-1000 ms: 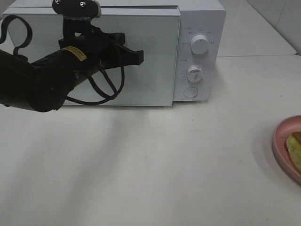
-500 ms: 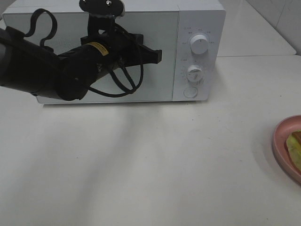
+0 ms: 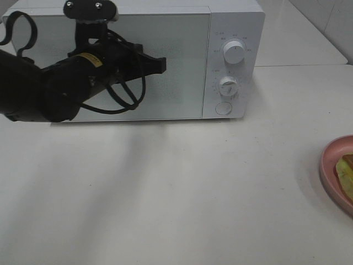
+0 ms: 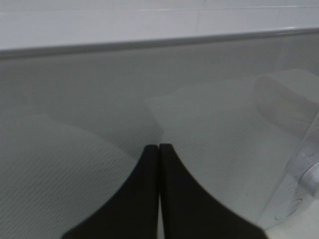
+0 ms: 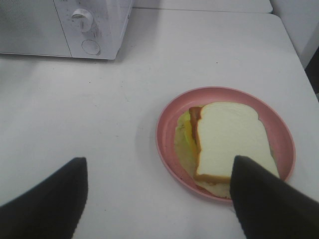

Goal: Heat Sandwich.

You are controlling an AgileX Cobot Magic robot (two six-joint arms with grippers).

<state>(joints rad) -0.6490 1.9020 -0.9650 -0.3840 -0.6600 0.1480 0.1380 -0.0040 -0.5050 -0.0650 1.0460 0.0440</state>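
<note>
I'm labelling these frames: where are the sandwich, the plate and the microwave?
sandwich (image 5: 232, 137): right wrist view, on the top bread slice.
plate (image 5: 168, 115): right wrist view, on its bare pink rim.
microwave (image 3: 185, 61): high view, on the door.

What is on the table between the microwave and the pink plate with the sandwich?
Nothing. In the right wrist view, only bare white table lies between the microwave and the pink plate holding the sandwich. The exterior high view agrees.

Bright, even overhead light; soft shadows on the white table (image 3: 182, 193), faint reflections on the microwave door (image 4: 209, 119).
</note>
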